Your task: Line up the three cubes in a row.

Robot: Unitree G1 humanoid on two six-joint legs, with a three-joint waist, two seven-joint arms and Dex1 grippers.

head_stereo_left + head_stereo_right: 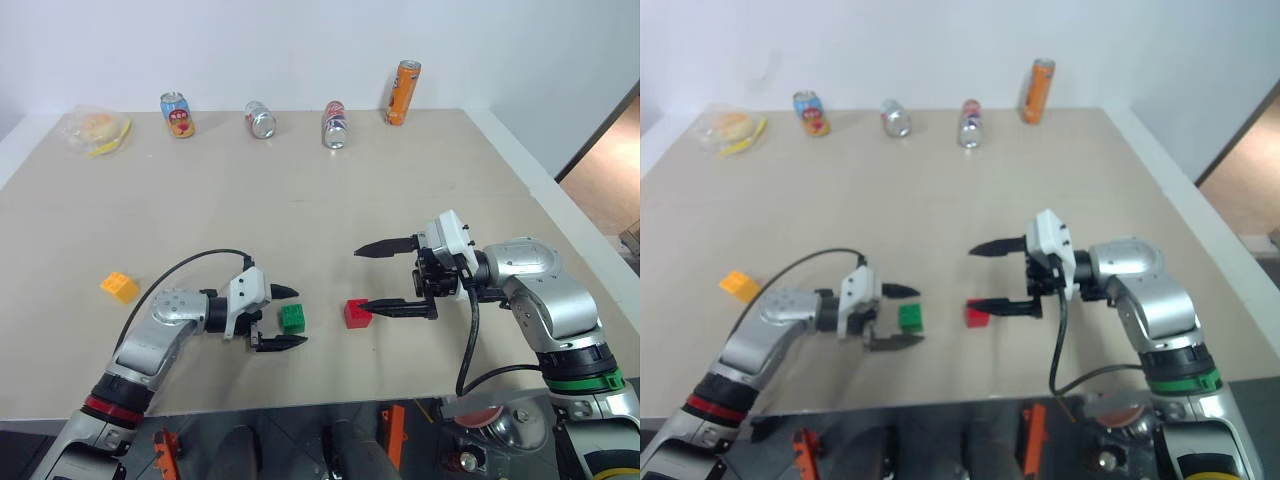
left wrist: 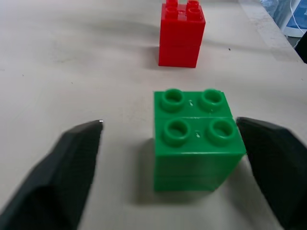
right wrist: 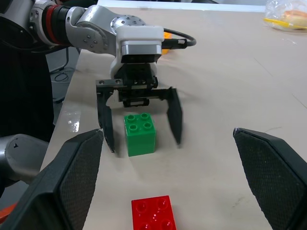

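I have the green cube (image 1: 293, 318) sitting on the tabletop (image 1: 300, 200) between the spread fingers of my left end effector (image 1: 287, 316), released, with neither finger gripping it. The red cube (image 1: 357, 313) rests just beside it toward my right, so I judge two of the three are roughly in line. My right end effector (image 1: 378, 277) hangs wide open above the red cube, grasping nothing. The yellow cube (image 1: 119, 287) lies well apart, off to my left near the tabletop's edge, and bringing it alongside the other two is the step I judge remains. Counting: three cubes, one each of red, green and yellow; four cans (image 1: 259, 120) along the far side; one bag (image 1: 95, 129) in the far left corner.
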